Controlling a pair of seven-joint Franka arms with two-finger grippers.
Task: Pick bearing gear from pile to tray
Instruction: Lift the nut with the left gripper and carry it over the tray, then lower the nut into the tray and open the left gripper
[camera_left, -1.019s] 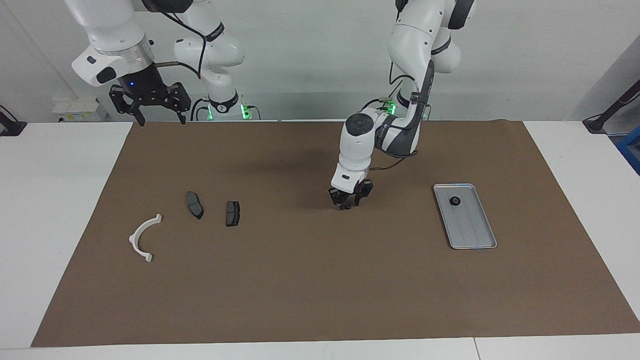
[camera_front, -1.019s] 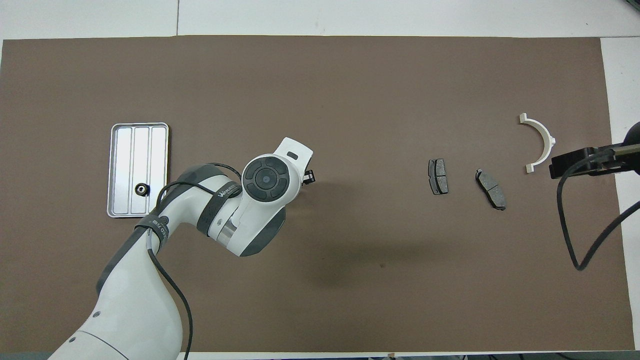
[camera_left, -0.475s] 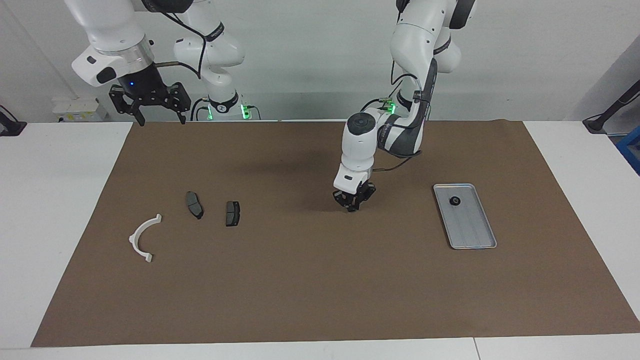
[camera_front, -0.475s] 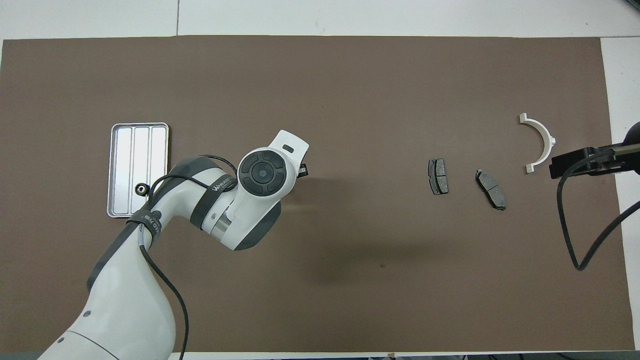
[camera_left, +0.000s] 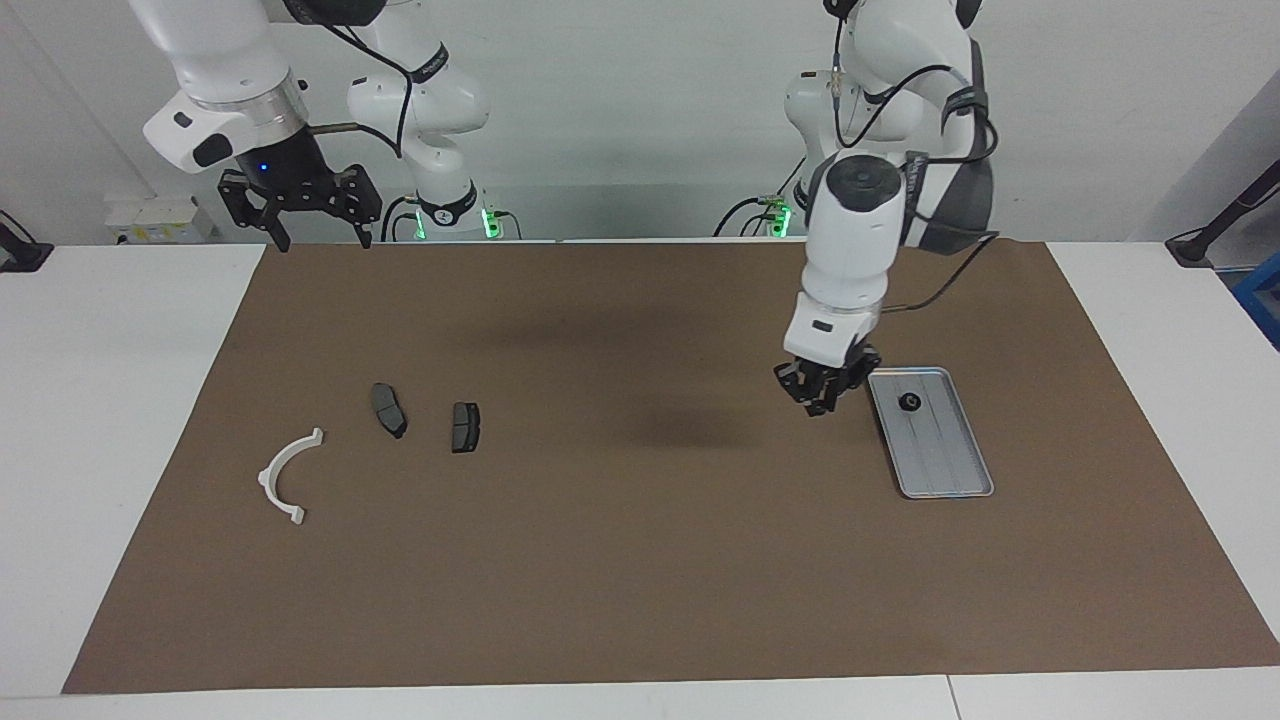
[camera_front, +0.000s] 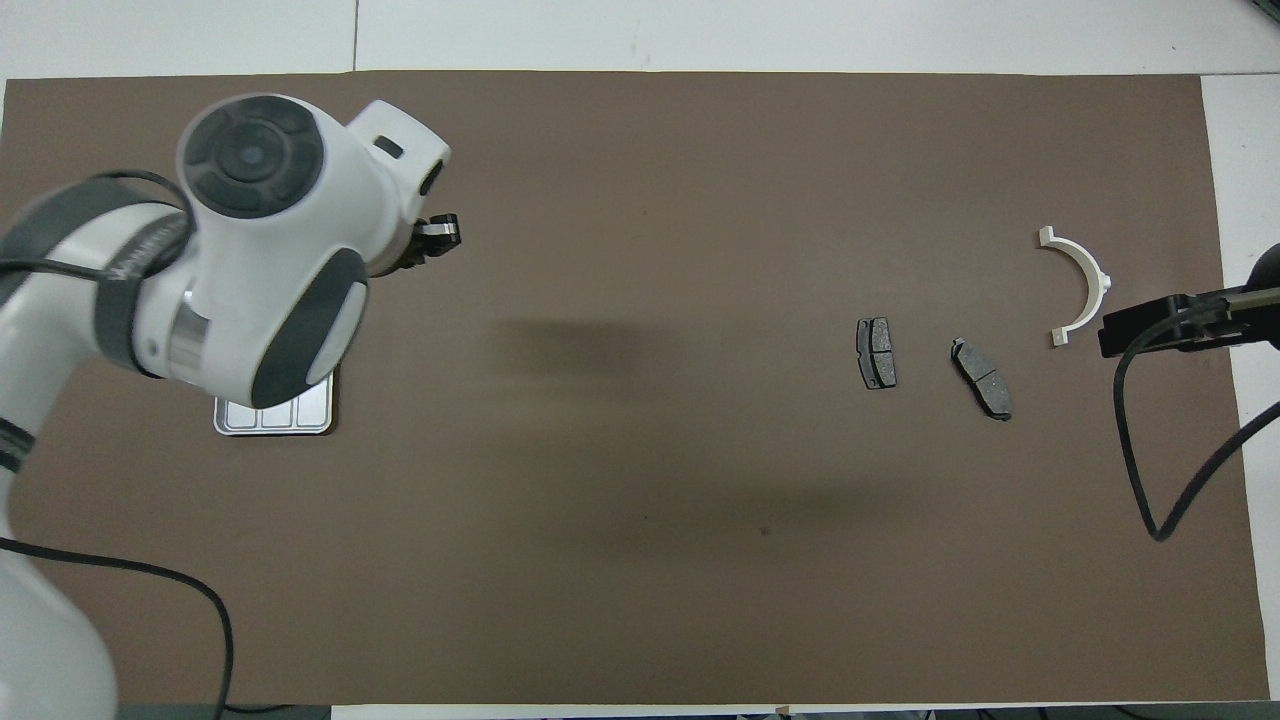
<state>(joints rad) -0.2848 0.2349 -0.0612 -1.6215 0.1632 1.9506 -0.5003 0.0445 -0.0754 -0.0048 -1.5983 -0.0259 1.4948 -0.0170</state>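
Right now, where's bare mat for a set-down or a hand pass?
Widest bare stretch: mat between the pads and the tray, plus the whole strip farthest from the robots. Crowded: arc and both pads cluster at the right arm's end; left gripper, shut, hangs beside the tray, which holds one gear. Right gripper waits, open.

Both arms have glossy white rounded housings with dark grey joint sections. The left arm (camera_left: 850, 240) carries a round dark grey cap on its wrist joint, dimpled in the overhead view, and black cables loop loosely along its links. The right arm (camera_left: 215, 90) has a silver ring above a black wrist section with a small blue light. Each gripper is black; green lights glow at both bases.
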